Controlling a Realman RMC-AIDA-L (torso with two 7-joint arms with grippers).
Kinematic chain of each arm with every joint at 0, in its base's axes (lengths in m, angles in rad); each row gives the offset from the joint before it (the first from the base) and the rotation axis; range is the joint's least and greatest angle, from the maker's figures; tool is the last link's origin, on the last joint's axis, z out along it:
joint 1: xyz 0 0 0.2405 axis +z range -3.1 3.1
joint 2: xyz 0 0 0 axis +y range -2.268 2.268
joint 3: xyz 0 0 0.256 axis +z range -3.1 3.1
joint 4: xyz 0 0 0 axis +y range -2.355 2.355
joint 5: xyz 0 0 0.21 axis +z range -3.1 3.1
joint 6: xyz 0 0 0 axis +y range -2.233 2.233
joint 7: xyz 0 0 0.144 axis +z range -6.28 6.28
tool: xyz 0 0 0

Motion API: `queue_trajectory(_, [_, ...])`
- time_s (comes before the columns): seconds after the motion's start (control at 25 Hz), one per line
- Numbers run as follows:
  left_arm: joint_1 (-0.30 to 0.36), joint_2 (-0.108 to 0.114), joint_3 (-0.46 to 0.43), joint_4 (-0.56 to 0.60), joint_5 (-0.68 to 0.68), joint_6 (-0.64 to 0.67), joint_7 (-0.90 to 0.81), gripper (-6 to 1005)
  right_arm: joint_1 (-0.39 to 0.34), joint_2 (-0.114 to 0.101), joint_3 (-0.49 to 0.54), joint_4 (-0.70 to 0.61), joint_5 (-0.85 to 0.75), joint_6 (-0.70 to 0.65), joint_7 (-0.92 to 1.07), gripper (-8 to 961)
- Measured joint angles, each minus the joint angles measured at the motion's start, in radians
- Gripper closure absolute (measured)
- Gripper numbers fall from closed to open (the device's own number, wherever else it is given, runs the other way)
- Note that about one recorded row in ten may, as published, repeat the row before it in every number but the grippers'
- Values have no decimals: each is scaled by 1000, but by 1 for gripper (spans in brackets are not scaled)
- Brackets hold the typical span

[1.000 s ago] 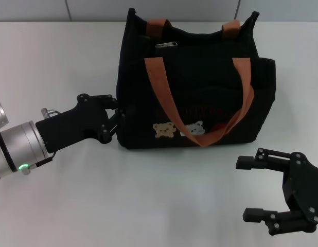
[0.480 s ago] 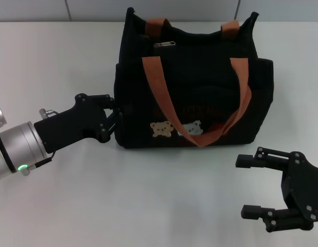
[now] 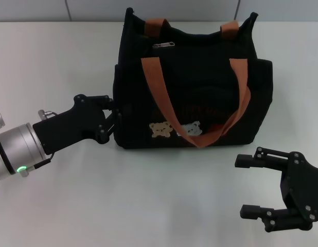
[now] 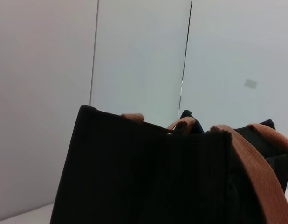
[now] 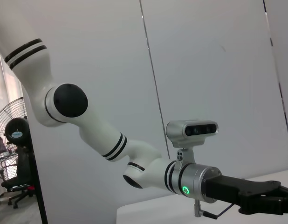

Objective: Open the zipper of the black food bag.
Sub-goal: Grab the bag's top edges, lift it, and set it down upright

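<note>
The black food bag (image 3: 192,87) stands upright on the white table, orange-brown handles (image 3: 158,77) draped over its bear-patch front. The silver pull of the zipper (image 3: 164,45) lies near the left end of the bag's top edge. My left gripper (image 3: 116,115) is at the bag's lower left side, fingers pinched on the fabric there. In the left wrist view the bag's side (image 4: 144,177) fills the lower picture, very close. My right gripper (image 3: 241,186) hovers open in front of the bag's right corner, apart from it, nothing between its fingers.
The white table (image 3: 148,206) stretches around the bag, with a grey wall behind its far edge. The right wrist view shows my left arm (image 5: 148,172) and its wrist camera (image 5: 191,129) against the wall.
The left gripper has drawn slightly to the left and the bag has shifted left with it. The right gripper has hardly moved.
</note>
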Motion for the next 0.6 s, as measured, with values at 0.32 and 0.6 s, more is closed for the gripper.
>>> queue_trajectory(0.32, [6,5,-27,10,0,14,18,898,3,2,2,0,0,0,0,119])
queue_trajectory(0.6, [31,14,-64,196,0,91,-14,897,2,3,4,0,0,2,0,120])
